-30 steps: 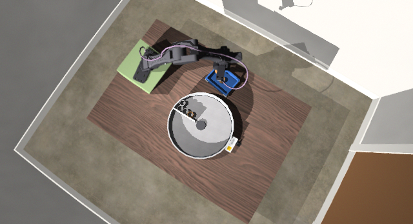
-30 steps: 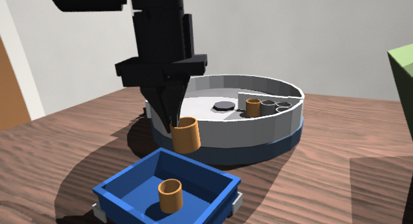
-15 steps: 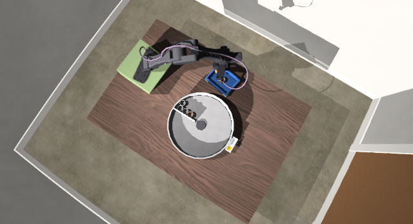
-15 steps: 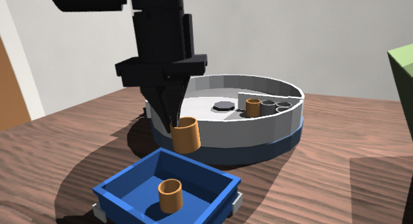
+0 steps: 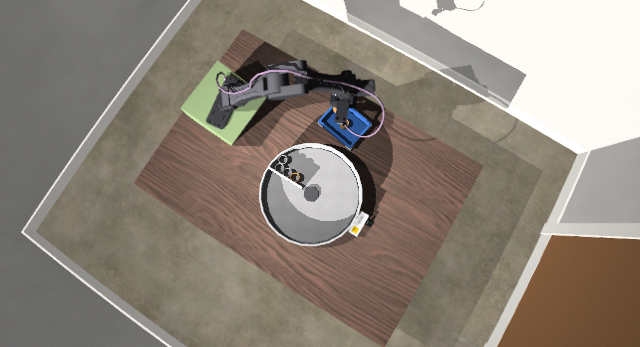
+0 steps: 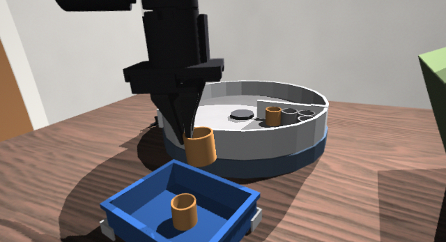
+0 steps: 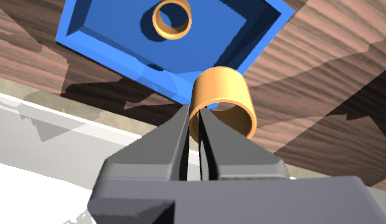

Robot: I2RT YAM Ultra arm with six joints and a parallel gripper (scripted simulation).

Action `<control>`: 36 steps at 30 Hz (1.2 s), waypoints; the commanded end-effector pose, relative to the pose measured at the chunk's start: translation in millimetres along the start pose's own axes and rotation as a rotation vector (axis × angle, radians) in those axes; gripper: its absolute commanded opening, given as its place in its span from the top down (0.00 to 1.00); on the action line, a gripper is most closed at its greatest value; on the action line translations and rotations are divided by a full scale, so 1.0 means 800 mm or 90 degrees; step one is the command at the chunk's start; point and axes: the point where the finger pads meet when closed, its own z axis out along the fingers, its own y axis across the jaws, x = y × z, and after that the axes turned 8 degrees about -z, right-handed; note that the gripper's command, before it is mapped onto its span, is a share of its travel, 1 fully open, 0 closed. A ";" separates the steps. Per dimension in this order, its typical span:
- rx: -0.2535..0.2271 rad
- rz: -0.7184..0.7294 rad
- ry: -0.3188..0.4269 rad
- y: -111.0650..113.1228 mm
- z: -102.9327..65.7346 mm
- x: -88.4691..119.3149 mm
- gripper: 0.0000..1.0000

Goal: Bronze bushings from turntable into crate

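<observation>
brown wood-grained bench (image 5: 410,237) (image 6: 352,137) (image 7: 24,60), mottled grey-brown floor (image 5: 165,267), pale grey wall (image 6: 331,36), black jaws (image 5: 342,118) (image 6: 186,139) pinching an orange-bronze metal bushing (image 6: 201,148) (image 7: 224,87) by its wall

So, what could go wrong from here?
The gripper pinches the held bushing only by its wall, so it might swivel or slip.

It hangs near the rim of the crate; let go too soon, it could hit that edge and tumble outside.

On the turntable, the remaining bronze bushing stands close beside a steel one, which a later grasp might knock.
</observation>
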 end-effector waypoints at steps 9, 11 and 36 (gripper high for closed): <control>-0.019 0.000 -0.011 0.004 -0.017 0.002 1.00; -0.019 0.000 -0.011 0.004 -0.017 0.002 1.00; -0.014 -0.001 -0.011 -0.003 -0.014 0.002 1.00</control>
